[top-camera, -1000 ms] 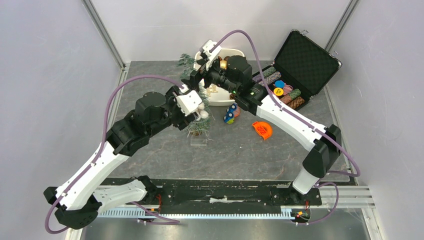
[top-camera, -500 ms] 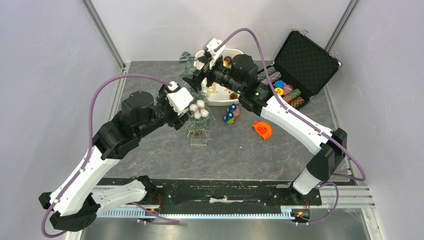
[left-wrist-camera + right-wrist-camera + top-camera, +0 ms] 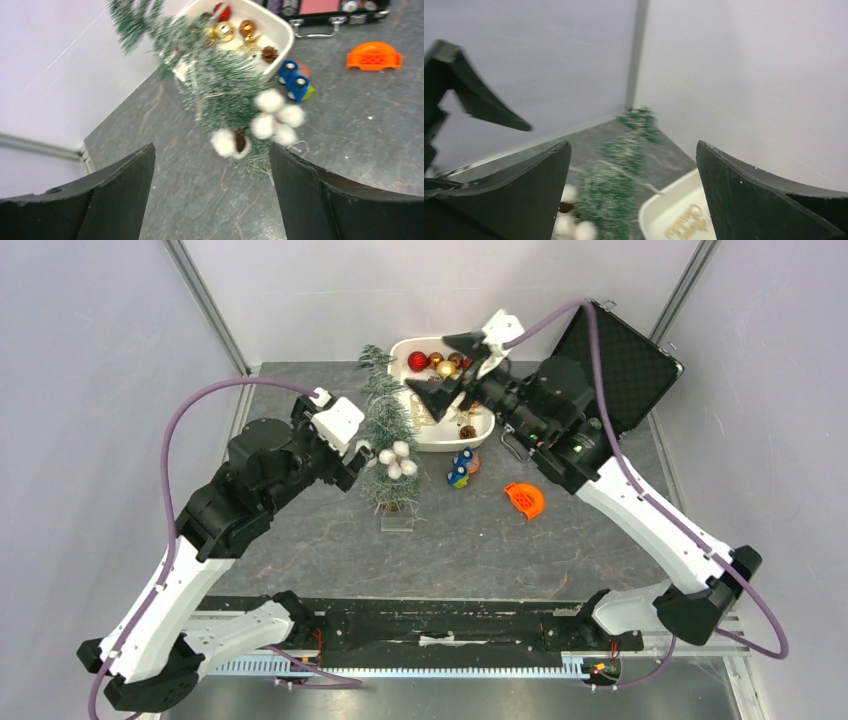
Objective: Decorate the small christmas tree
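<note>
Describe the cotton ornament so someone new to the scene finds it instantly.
Find the open black case at the far right, then go left past the white tub to the small christmas tree. The cotton ornament sits low on it, on the side away from the tub. It's a cluster of fluffy white balls, unlike the tub's shiny red and gold baubles.

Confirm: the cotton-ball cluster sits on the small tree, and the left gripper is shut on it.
No: the left gripper is open, apart from the cotton-ball cluster, which sits on the small christmas tree. The left wrist view shows it.
</note>
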`<control>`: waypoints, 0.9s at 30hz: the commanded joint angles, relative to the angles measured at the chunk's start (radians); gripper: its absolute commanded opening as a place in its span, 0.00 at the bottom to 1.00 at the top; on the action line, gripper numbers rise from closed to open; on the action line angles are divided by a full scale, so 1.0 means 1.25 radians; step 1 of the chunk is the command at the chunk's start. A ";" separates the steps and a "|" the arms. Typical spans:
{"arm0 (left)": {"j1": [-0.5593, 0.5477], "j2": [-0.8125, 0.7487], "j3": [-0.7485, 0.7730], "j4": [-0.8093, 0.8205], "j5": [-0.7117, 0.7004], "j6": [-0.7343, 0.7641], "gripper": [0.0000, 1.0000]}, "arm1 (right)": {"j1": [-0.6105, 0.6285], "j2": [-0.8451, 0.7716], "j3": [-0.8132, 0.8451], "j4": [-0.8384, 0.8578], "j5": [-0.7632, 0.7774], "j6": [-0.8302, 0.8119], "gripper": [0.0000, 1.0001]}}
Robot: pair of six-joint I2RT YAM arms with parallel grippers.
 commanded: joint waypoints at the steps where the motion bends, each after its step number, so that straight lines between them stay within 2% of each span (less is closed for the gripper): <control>1: 0.054 0.021 0.009 0.021 -0.054 -0.052 0.90 | -0.117 -0.041 -0.034 -0.023 0.098 0.032 0.98; 6: 0.129 0.094 0.087 -0.006 0.042 -0.111 0.90 | -0.244 0.048 -0.028 -0.093 0.090 0.065 0.98; 9: 0.173 0.118 0.115 -0.001 0.034 -0.127 0.90 | -0.278 0.124 -0.024 -0.105 0.071 0.058 0.98; 13: 0.233 0.125 0.100 0.028 0.028 -0.135 0.91 | -0.290 0.238 0.016 -0.098 0.114 0.008 0.92; 17: 0.298 0.144 0.085 0.045 0.050 -0.146 0.91 | -0.290 0.385 0.118 -0.109 0.070 -0.047 0.83; 25: 0.433 0.178 0.044 0.063 0.100 -0.156 0.89 | -0.290 0.673 0.347 -0.108 0.093 -0.192 0.80; 27: 0.455 0.188 0.024 0.076 0.119 -0.159 0.88 | -0.291 0.721 0.369 -0.078 0.100 -0.224 0.80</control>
